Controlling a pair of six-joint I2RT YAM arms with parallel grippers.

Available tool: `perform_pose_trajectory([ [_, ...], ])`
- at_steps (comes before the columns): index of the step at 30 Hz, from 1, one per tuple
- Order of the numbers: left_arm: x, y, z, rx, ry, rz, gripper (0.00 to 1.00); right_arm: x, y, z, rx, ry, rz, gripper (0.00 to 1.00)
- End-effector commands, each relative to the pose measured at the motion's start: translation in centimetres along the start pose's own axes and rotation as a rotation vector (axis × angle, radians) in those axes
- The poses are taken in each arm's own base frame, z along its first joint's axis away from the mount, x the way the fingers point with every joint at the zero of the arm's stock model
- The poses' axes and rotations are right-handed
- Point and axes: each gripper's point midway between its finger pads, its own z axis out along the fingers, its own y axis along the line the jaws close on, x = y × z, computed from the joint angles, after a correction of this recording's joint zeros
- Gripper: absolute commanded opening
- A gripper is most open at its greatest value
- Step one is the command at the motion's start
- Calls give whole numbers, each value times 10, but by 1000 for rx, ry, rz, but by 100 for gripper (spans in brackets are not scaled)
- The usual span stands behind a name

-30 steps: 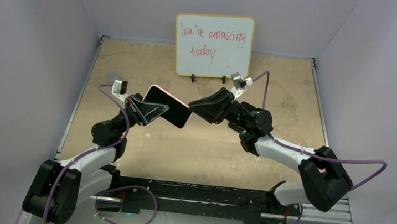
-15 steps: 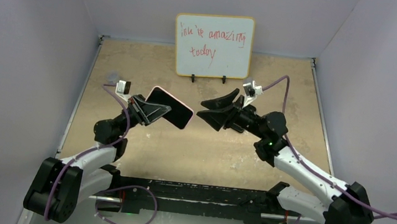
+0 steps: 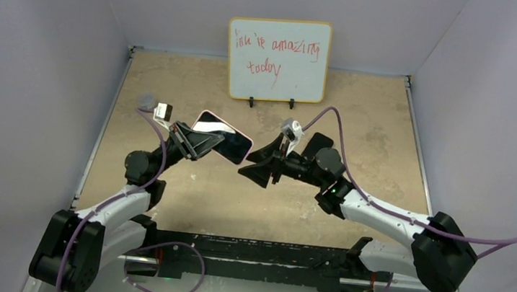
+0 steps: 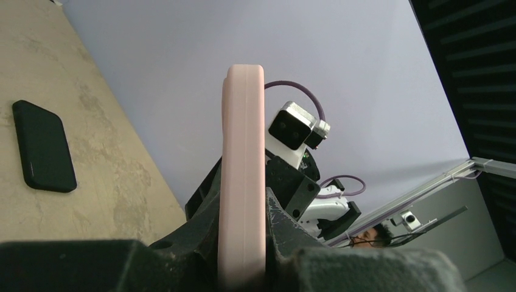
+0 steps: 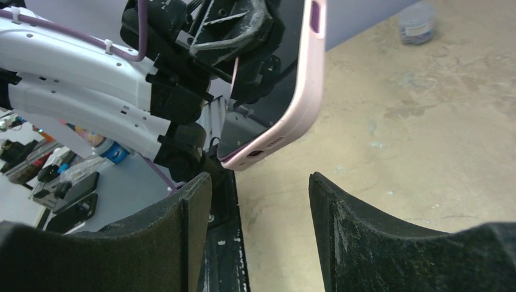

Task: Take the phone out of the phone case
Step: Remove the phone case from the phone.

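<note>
My left gripper (image 3: 201, 142) is shut on a pink phone case (image 3: 230, 143) and holds it above the table. A dark glossy face shows inside the pink rim. In the left wrist view the case (image 4: 242, 152) stands edge-on between the fingers (image 4: 283, 210). My right gripper (image 3: 253, 166) is open and empty, just right of and below the case's lower end, not touching it. In the right wrist view the case (image 5: 304, 97) hangs above the open gripper (image 5: 258, 182). A black phone-like slab (image 3: 317, 142) lies flat on the table behind the right arm; it also shows in the left wrist view (image 4: 44, 146).
A whiteboard (image 3: 277, 59) with red writing stands at the back. A small clear jar (image 3: 146, 99) sits at the left, also in the right wrist view (image 5: 417, 23). Grey walls close in three sides. A black rail (image 3: 259, 251) runs along the front edge.
My right gripper let go of the case's right end, drew back open, then swung down and left under the case's lower end. The left gripper kept its hold and tilted the case slightly.
</note>
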Motion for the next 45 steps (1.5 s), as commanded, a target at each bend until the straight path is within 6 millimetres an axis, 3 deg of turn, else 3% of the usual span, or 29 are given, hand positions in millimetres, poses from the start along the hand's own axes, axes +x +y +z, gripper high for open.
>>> perform_pose_trajectory([
  [1, -15, -34, 8, 94, -54, 69, 0, -22, 19, 11, -75, -109, -70, 62],
  [11, -13, -41, 7, 109, -41, 51, 0, -28, 19, 21, -101, -145, -117, 61],
  [21, -8, -46, 8, 117, -1, 32, 0, -27, 16, 22, -90, -124, -196, 50],
  [33, -6, -46, 7, 116, 14, 39, 0, -37, 25, 24, -120, -135, -182, 55],
  [38, -5, -48, 7, 118, 19, 35, 0, -31, 21, 26, -115, -113, -205, 49],
  [45, -4, -46, 7, 110, 19, 30, 0, -25, 29, 24, -172, -82, -241, 53],
])
